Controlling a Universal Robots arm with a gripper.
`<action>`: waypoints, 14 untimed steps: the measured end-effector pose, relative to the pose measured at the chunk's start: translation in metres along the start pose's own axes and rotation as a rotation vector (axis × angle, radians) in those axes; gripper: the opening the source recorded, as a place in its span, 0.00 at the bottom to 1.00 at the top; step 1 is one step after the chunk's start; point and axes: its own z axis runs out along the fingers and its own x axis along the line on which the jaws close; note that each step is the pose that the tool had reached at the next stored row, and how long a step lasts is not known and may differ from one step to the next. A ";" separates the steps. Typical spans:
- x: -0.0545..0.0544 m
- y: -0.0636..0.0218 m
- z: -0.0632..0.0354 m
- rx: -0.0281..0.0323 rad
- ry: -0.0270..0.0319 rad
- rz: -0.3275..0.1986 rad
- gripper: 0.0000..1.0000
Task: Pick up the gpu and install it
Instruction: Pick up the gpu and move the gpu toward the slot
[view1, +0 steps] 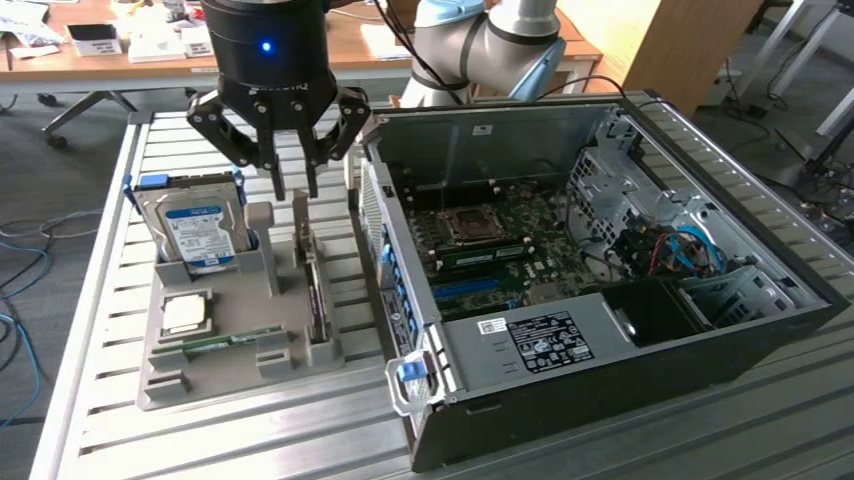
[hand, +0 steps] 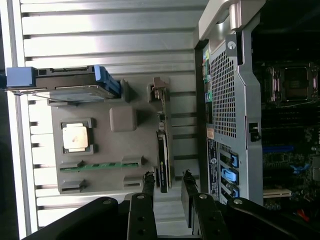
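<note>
At the exterior view's left a drive (view1: 198, 235) is stood in a grey holder (view1: 251, 302), where the gpu (view1: 312, 288) is set on edge. The gripper (view1: 298, 190) is hung just above the gpu, jaws parted with nothing gripped, the card's end seen untouched between the 2 fingers (hand: 149, 187). An open case (view1: 747, 210) is placed further right.

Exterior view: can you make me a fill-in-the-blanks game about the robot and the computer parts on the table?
1. The gripper hangs over the graphics card with its fingers ____.
2. The hard drive has a ____ label.
3. The memory stick lying in the gray tray is ____.
Missing words: open, blue, green.
</note>
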 end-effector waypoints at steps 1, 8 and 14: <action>0.000 0.0000 0.0009 0.0000 0.0000 0.000 0.36; 0.000 0.0000 0.0013 0.0000 0.0000 0.000 0.36; 0.000 -0.0002 0.0047 0.0002 0.0002 0.000 0.36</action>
